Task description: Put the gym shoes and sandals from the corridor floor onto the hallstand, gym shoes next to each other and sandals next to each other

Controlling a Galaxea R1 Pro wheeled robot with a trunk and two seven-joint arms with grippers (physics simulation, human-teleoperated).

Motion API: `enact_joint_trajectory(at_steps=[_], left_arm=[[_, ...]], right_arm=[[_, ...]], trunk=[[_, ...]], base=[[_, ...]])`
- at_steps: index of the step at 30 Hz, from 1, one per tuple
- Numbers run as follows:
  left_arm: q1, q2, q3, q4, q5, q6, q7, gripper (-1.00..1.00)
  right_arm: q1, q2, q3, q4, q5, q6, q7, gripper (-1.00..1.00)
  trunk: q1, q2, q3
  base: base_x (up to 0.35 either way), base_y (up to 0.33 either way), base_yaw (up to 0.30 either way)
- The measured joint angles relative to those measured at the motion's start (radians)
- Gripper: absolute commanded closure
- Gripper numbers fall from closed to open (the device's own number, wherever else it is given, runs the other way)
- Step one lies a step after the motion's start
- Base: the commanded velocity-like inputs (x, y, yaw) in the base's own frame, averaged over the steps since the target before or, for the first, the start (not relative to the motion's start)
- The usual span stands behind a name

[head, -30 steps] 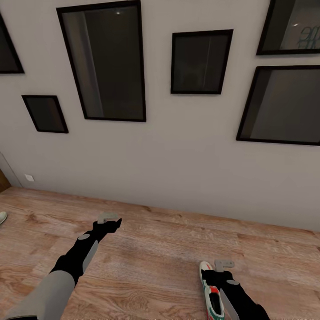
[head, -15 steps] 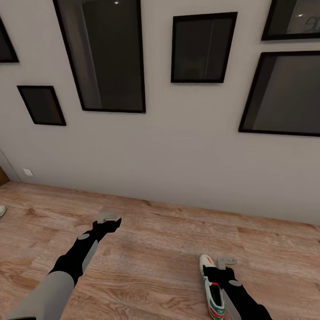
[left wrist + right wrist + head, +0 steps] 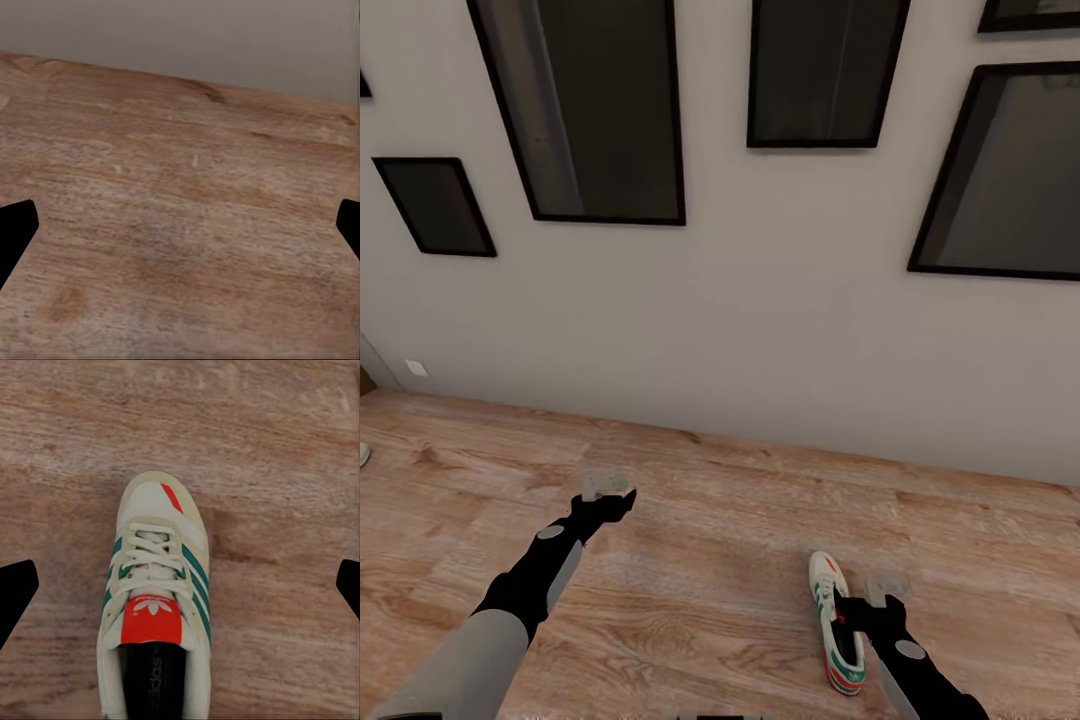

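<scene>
Light brown wood-plank corridor floor (image 3: 180, 225) with visible grain runs to its far edge, where it meets a plain grey wall (image 3: 195, 34), while the two dark fingertips (image 3: 15, 232) of the left gripper (image 3: 180, 229) stand wide apart over bare boards.

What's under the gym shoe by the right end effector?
Wood-plank corridor floor: the gym shoe rests flat on it, with nothing else visible beneath. The floor directly under its sole is covered. The right end effector hovers open above.
</scene>
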Motion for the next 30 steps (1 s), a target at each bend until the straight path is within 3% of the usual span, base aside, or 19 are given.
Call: enact_joint_trajectory(at_steps=[10,30], left_arm=[[0.000,0.000,-0.008,0.001,0.000,0.000,-0.001,-1.00],[0.000,0.000,-0.007,0.001,0.000,-0.001,-0.001,-1.00]], right_arm=[[0.000,0.000,0.001,0.003,0.000,-0.004,0.000,-1.00],[0.000,0.001,0.000,0.006,0.000,-0.004,-0.002,-1.00]], trunk=[[0.004,-0.002,-0.054],[0.013,-0.007,-0.159]], base=[[0.000,0.000,0.029],[0.000,0.000,0.156]])
